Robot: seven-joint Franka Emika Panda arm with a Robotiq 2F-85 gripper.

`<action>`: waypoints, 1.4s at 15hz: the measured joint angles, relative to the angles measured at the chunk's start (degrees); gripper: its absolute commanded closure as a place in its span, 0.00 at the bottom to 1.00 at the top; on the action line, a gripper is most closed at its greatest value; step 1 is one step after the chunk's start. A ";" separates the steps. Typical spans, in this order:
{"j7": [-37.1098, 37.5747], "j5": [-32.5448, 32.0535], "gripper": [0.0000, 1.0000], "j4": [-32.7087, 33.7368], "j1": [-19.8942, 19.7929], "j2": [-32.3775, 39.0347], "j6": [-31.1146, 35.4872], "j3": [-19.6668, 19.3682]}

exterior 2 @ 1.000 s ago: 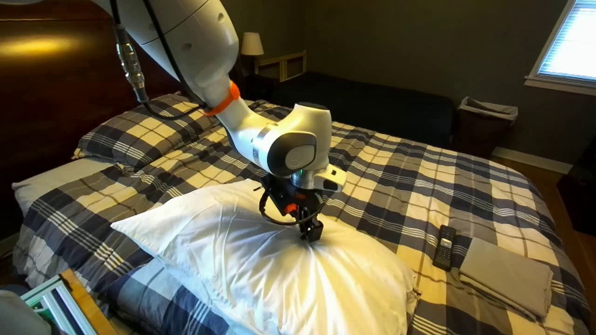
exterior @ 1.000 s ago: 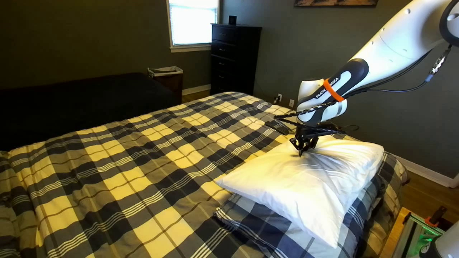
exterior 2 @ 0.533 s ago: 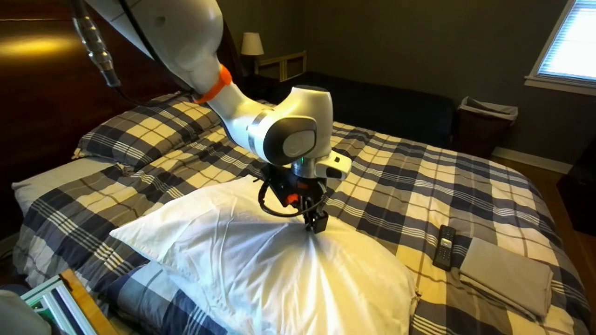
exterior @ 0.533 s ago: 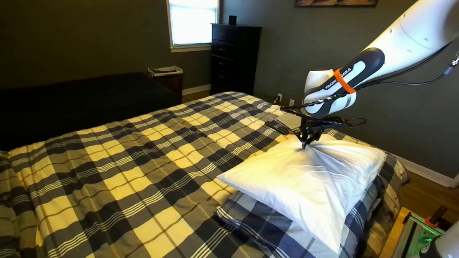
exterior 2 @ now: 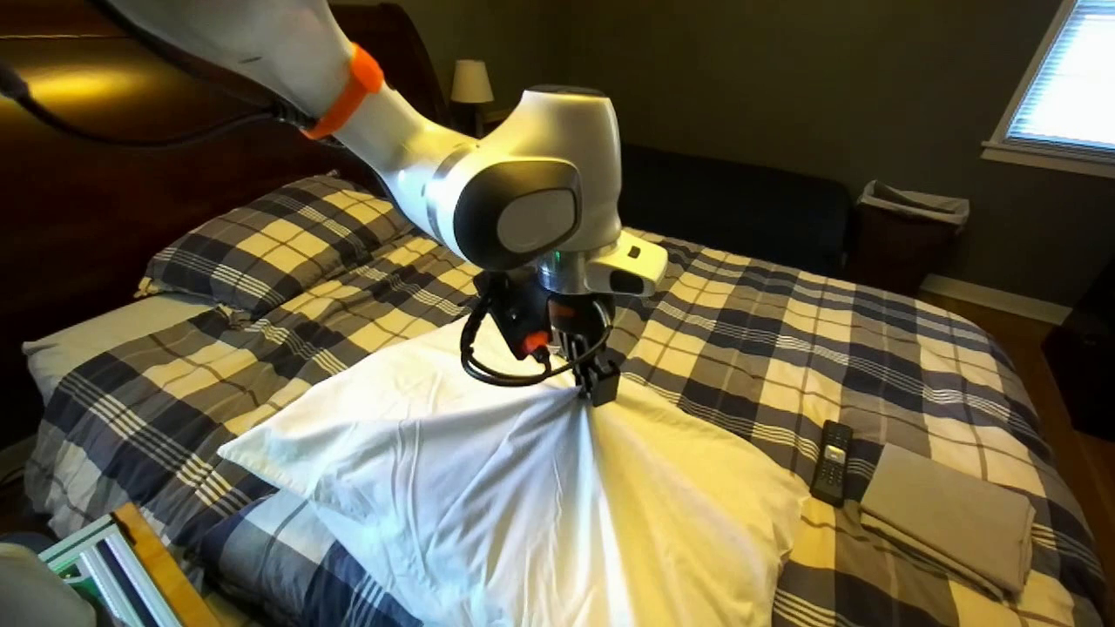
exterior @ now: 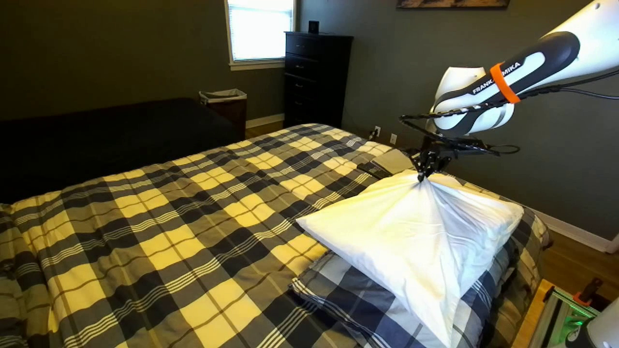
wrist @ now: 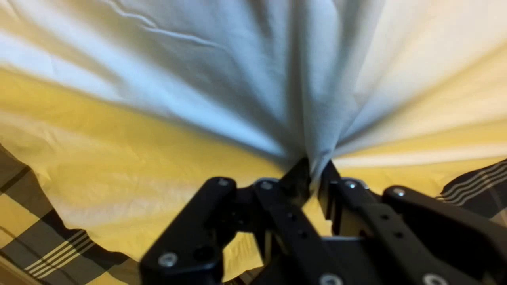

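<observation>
Gripper (wrist: 315, 176) nearly closed on a thin fold of white pillow (exterior 2: 523, 496), which peaks upward beneath it and lies partly over a plaid pillow (exterior: 355, 290) on the bed (exterior: 184, 222). Only a pinch, so probably best: firm hold, slow lift, no jerks.

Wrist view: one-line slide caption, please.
Pincer closed on a pinch of white pillow, creases radiating from the grip, plaid bedding at lower left and right.

Both exterior views down across the bed (exterior: 193, 217), wrist view close over white pillow (wrist: 237, 99)
</observation>
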 measured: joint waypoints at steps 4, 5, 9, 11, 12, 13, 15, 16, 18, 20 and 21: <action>0.33 -0.23 0.98 -1.74 -1.52 -5.18 0.72 0.04; 0.91 -0.60 0.98 -2.20 -1.88 -6.37 1.92 0.10; 3.69 -2.19 0.92 -4.13 -3.63 -10.10 9.20 0.84; 3.82 -2.54 0.92 -4.46 -4.43 -11.13 11.04 1.25; 3.82 -2.65 0.92 -4.47 -4.69 -11.38 11.20 1.37; 3.82 -2.67 0.92 -4.50 -4.84 -11.52 11.20 1.46; 3.82 -2.68 0.92 -4.61 -4.87 -11.60 11.21 1.53; 3.84 -2.68 0.92 -4.64 -4.87 -11.60 11.21 1.56; 3.84 -2.69 0.92 -4.65 -4.88 -11.60 11.21 1.57; 3.85 -2.69 0.92 -4.65 -4.90 -11.60 11.21 1.59; 3.85 -2.69 0.98 -4.66 -4.91 -11.60 11.21 1.60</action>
